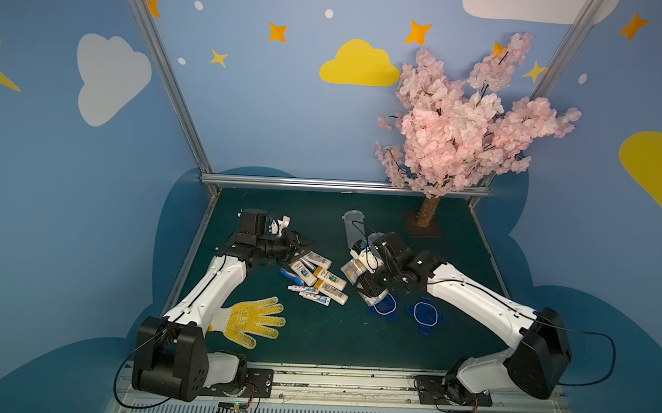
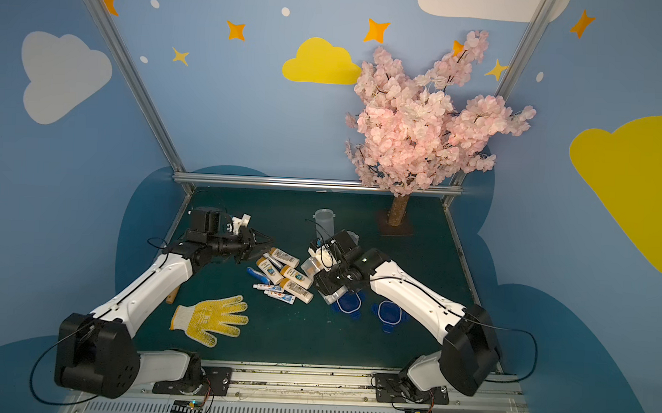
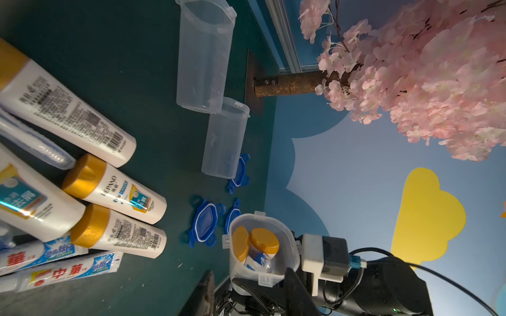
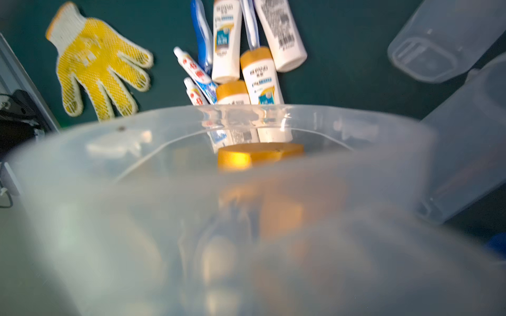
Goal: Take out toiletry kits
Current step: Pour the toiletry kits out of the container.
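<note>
Toiletry kits (image 1: 318, 279) lie in a heap mid-table: white bottles with yellow caps, thin toothpaste tubes and a blue toothbrush, also in a top view (image 2: 284, 276) and the left wrist view (image 3: 109, 191). My right gripper (image 1: 359, 279) is shut on a clear jar (image 1: 351, 269), tilted with its mouth toward the heap. Inside this jar (image 3: 260, 246) are two yellow-capped bottles and a blue-and-white item. The jar wall (image 4: 246, 219) fills the right wrist view and hides the jaws. My left gripper (image 1: 300, 252) hangs open and empty at the heap's far left edge, its fingers (image 3: 202, 295) apart.
Two empty clear jars (image 3: 205, 54) (image 3: 224, 139) lie behind the held one. Blue four-tabbed lids (image 1: 384, 303) (image 1: 424, 313) rest under the right arm. A yellow-dotted glove (image 1: 251, 319) lies front left. A pink blossom tree's trunk (image 1: 427, 215) stands back right.
</note>
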Controlling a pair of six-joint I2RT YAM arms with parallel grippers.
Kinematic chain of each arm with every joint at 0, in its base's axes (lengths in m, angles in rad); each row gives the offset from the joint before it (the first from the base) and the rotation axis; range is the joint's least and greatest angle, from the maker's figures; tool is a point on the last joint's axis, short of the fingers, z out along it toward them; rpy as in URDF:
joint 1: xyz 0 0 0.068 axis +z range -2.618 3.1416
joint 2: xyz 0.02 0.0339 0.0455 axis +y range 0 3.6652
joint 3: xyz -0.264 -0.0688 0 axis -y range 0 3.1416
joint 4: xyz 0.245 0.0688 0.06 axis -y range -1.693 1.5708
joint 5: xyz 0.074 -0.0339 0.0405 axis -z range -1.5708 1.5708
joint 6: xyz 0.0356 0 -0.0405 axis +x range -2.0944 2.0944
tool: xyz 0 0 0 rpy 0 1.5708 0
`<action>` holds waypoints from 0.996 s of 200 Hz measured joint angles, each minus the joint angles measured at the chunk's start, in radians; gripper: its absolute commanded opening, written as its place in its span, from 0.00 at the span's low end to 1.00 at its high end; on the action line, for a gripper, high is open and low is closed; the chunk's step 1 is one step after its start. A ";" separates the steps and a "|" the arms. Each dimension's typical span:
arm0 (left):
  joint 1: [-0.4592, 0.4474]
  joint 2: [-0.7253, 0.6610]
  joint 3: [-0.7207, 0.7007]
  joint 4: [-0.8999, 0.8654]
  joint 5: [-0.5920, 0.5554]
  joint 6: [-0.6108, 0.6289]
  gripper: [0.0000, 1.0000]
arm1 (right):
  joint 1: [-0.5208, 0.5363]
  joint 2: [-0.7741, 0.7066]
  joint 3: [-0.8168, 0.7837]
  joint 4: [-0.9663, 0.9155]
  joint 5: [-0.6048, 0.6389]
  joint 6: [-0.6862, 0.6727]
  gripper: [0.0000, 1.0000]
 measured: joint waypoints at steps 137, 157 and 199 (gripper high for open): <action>-0.001 -0.073 0.037 -0.202 -0.204 0.158 0.42 | 0.002 0.555 0.510 -0.432 -0.054 -0.043 0.18; -0.002 -0.069 0.037 -0.202 -0.204 0.160 0.42 | 0.004 0.576 0.540 -0.439 -0.059 -0.051 0.18; -0.002 -0.056 0.037 -0.203 -0.205 0.163 0.42 | -0.002 0.573 0.498 -0.460 -0.057 -0.066 0.18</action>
